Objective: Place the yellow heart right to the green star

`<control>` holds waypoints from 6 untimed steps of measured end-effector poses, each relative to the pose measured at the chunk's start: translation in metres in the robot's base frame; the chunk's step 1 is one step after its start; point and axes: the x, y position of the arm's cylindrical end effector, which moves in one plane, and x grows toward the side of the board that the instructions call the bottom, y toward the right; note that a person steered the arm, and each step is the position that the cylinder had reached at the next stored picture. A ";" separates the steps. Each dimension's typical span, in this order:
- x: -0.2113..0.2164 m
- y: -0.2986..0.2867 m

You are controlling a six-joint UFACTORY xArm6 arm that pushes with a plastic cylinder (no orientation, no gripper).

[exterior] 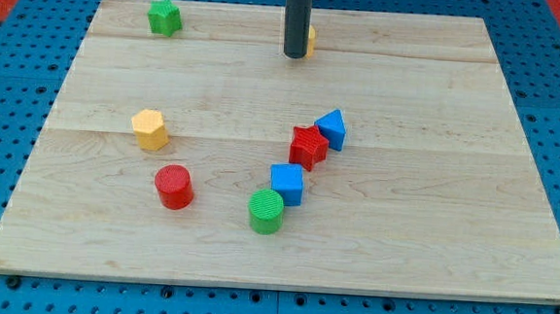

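The green star [165,18] sits near the board's top left corner. The yellow heart [309,41] is at the top middle, mostly hidden behind my rod; only a sliver shows on the rod's right side. My tip [294,55] rests on the board right against the heart's left side, well to the right of the green star.
A yellow hexagon [150,129] and a red cylinder [173,187] lie at the left middle. A green cylinder [267,211], a blue cube [287,184], a red star [308,146] and a blue triangular block [331,129] form a diagonal cluster near the centre of the wooden board [431,234].
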 end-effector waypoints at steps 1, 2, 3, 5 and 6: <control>-0.012 0.000; -0.030 0.003; -0.013 0.026; 0.008 0.075; -0.027 0.102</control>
